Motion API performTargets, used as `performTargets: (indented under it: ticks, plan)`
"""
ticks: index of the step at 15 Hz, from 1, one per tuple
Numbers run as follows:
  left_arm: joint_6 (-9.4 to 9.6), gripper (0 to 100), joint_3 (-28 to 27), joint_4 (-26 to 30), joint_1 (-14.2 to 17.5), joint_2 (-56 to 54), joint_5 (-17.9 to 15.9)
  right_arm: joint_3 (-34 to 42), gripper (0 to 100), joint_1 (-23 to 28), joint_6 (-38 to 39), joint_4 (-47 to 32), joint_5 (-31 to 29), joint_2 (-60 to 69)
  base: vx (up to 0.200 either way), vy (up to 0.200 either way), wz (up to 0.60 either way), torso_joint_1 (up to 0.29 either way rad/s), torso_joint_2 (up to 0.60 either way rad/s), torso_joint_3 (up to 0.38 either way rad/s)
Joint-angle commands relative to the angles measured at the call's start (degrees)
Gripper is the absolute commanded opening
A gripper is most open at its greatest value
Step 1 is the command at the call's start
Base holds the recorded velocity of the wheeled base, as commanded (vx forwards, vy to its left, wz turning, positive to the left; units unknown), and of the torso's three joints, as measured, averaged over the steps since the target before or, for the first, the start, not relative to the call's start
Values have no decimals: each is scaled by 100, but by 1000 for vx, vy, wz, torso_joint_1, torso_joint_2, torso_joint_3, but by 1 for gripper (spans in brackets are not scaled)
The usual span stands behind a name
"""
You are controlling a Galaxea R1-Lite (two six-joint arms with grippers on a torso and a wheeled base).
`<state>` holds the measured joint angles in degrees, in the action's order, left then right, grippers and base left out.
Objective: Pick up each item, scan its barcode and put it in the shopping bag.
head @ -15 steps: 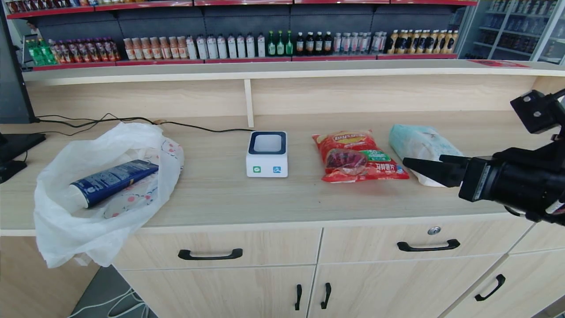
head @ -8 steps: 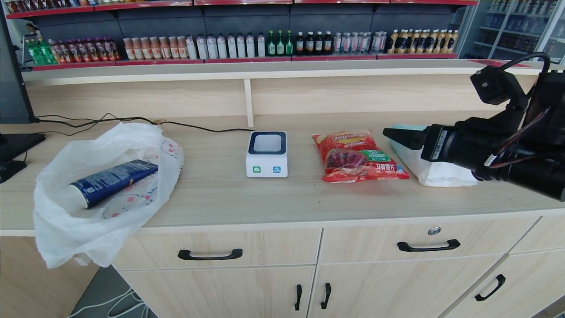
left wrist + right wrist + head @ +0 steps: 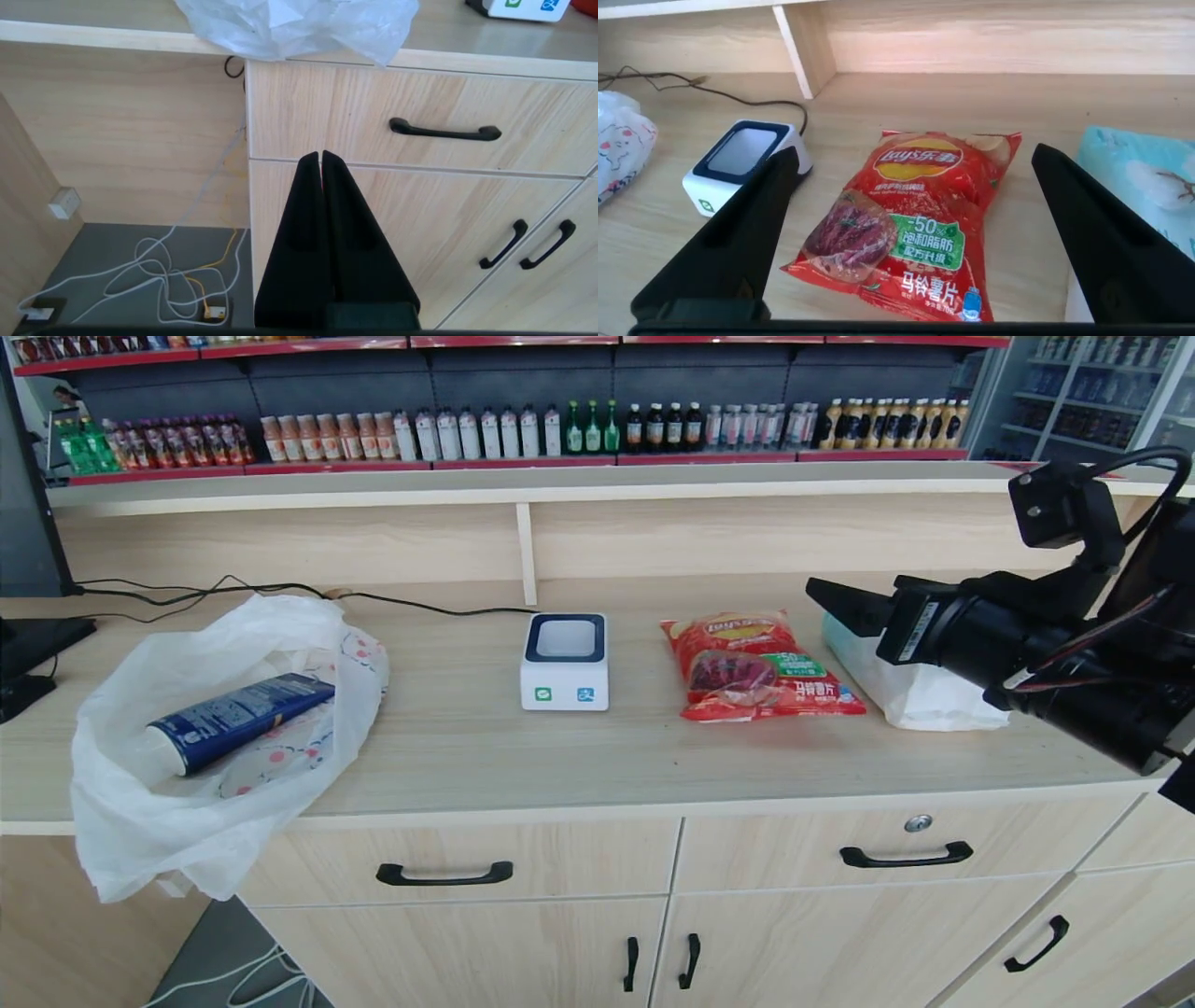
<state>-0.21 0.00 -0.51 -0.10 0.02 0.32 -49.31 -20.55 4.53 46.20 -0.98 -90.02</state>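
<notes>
A red chip bag (image 3: 761, 665) (image 3: 920, 224) lies flat on the counter, right of the white scanner (image 3: 565, 661) (image 3: 747, 163). A pale blue and white tissue pack (image 3: 910, 695) (image 3: 1134, 177) lies right of the chips. At the counter's left end the white plastic shopping bag (image 3: 215, 747) (image 3: 299, 23) holds a dark blue tube (image 3: 238, 717). My right gripper (image 3: 826, 597) (image 3: 915, 157) hovers open above the tissue pack, pointed at the chips, holding nothing. My left gripper (image 3: 320, 157) hangs shut at about counter height, in front of the cupboard.
A black cable (image 3: 280, 588) runs along the back of the counter to the scanner. A raised wooden ledge (image 3: 597, 490) walls the far side. Drawers with black handles (image 3: 444, 875) sit below. Loose wires (image 3: 177, 280) lie on the floor.
My right gripper has risen a little and moved back and left, now over the tissue pack. The items and the bag have stayed put.
</notes>
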Motion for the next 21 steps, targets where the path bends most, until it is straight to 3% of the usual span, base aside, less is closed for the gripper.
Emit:
performTargets:
  ticks: [1,6,10,16,21]
  plan:
    - [3,0,0,-2,1,-2,3,18,100,-10,4,108,1,-7,0,0,0,0,0,0]
    - [3,0,0,-2,1,-2,3,18,100,-1,21,223,1,-165,0,0,0,0,0,0]
    - [3,0,0,-2,1,-2,3,53,100,-1,30,258,1,-174,-200,0,0,7,2,2]
    - [3,0,0,7,1,-2,3,247,100,148,47,442,1,-245,0,0,0,0,0,0]
    - [-6,0,0,-2,1,-2,3,378,100,139,100,513,1,-271,0,200,0,4,3,-1]
